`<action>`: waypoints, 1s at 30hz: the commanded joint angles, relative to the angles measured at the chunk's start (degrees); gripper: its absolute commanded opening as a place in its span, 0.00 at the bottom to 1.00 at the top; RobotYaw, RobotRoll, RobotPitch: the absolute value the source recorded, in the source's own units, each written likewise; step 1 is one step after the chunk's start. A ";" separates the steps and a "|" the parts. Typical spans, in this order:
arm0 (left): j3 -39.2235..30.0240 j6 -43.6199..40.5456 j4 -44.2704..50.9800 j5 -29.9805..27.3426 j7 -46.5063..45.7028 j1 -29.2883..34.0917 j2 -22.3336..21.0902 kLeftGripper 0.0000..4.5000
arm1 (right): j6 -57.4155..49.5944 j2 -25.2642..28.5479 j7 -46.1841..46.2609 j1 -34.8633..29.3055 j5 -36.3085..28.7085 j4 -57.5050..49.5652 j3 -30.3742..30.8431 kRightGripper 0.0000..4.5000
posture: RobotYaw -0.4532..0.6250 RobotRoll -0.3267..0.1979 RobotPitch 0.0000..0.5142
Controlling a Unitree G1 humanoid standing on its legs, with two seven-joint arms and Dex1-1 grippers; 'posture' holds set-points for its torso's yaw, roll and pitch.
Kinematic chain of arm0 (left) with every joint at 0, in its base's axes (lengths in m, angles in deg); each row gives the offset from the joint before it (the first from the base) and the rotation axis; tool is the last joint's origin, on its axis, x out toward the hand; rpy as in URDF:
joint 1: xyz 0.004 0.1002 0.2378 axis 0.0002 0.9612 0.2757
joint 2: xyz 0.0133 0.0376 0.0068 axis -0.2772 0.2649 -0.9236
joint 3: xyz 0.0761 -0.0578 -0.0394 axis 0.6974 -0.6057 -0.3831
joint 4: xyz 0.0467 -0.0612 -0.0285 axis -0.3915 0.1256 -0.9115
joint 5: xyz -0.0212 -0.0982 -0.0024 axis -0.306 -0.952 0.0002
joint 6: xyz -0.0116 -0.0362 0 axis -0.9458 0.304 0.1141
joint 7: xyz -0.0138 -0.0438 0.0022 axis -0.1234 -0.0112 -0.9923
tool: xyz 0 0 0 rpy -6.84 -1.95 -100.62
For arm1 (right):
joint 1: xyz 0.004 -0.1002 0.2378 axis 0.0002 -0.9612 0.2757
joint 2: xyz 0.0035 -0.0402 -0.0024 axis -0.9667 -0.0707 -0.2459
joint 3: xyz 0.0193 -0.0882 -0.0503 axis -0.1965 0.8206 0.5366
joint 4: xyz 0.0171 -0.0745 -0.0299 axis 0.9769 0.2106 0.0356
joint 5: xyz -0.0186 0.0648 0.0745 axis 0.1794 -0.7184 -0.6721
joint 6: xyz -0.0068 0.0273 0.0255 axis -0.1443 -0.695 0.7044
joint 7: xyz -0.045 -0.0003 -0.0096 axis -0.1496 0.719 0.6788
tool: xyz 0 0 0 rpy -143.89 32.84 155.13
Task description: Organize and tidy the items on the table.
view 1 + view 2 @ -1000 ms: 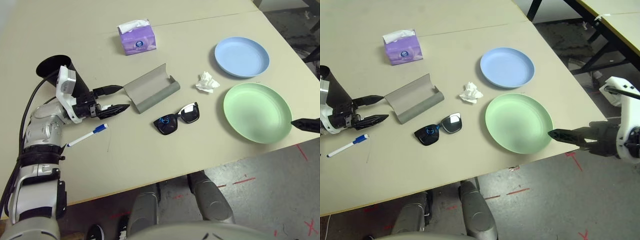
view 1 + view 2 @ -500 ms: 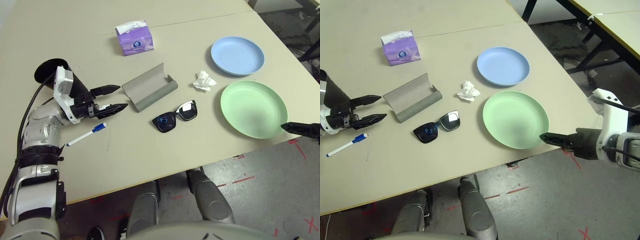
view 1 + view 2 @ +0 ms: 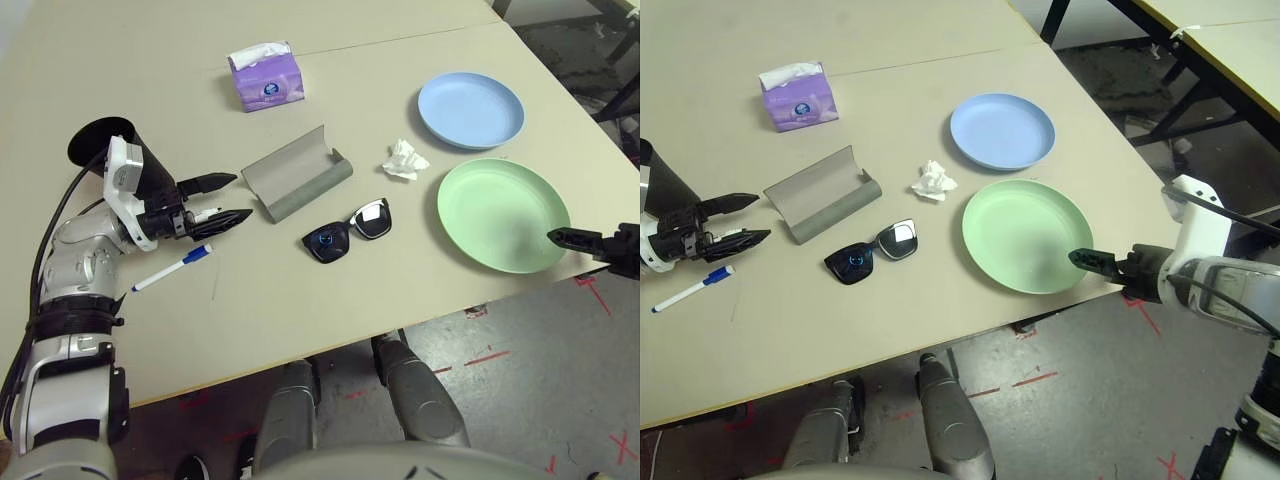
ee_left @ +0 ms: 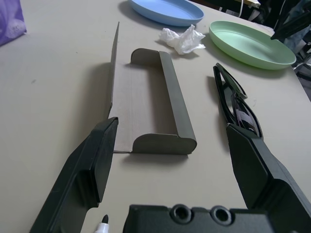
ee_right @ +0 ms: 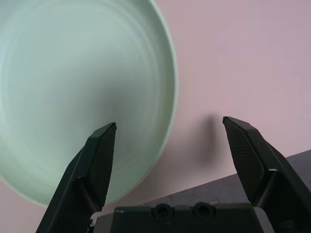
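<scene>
My left gripper (image 3: 243, 197) hovers open just left of the grey glasses case (image 3: 298, 183), which lies open on the table (image 3: 300, 300); the same case (image 4: 155, 111) lies ahead of its fingers. Black sunglasses (image 3: 347, 231) lie in front of the case. A blue-capped white marker (image 3: 172, 268) lies below my left gripper, and the black cup (image 3: 100, 145) stands behind my left wrist. A crumpled tissue (image 3: 403, 160) sits left of the blue plate (image 3: 470, 108). My right gripper (image 3: 1077, 258) is open at the right rim of the green plate (image 5: 73, 97).
A purple tissue box (image 3: 264, 80) stands at the back, near a thin seam across the table. The table's front edge runs close below the sunglasses and the green plate. Beyond the plates the floor and black table legs (image 3: 1160, 100) show.
My right gripper has come lower at the green plate's right rim. My left gripper stays open beside the case. The view shifted slightly.
</scene>
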 commanded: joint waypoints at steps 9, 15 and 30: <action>-1.14 -0.59 1.82 -0.37 -0.63 1.61 -0.73 1.00 | -2.27 -3.63 -0.93 0.77 5.82 0.26 -0.19 0.99 | 0.16 0.62 0.48; -1.43 -0.23 1.97 -0.50 -1.12 1.54 -0.83 1.00 | -2.27 -3.80 -2.79 0.55 4.41 -0.08 1.65 0.85 | 0.17 0.62 0.48; -2.00 0.31 2.98 -1.01 -2.44 0.22 -0.51 1.00 | -2.27 -1.62 -3.84 -1.23 -1.50 -0.06 3.14 0.00 | 0.17 0.62 0.45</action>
